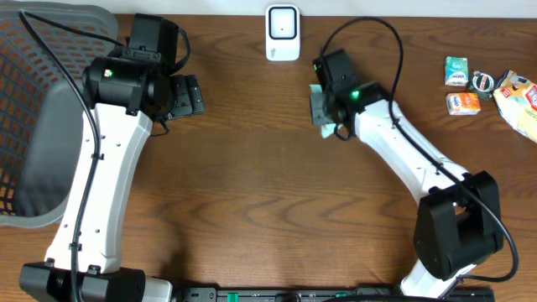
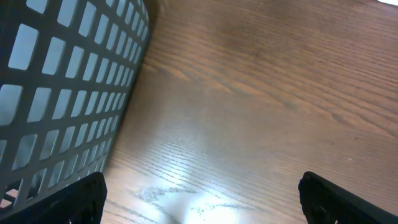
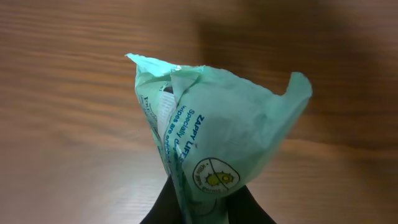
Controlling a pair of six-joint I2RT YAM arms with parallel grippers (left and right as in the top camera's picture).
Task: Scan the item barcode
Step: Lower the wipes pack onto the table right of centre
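While left gripper (image 2: 205,200) gapes, right gripper (image 3: 200,208) pinches green packet (image 3: 217,127) above wooden table (image 1: 252,176).

- basket (image 1: 33,126): cut off by the overhead view's left edge; the left wrist view shows only part of its lattice wall.
- green packet (image 3: 211,130): its lower end runs off the right wrist view and its print is mostly unreadable; from overhead, the right gripper (image 1: 323,109) covers most of it.
- left gripper (image 2: 202,205): only two dark fingertips show, at the bottom corners.
- yellow bag (image 1: 522,102) at the right edge of the table (image 1: 252,210): cut off; labels on the small packets (image 1: 463,103) beside it are too small to read.
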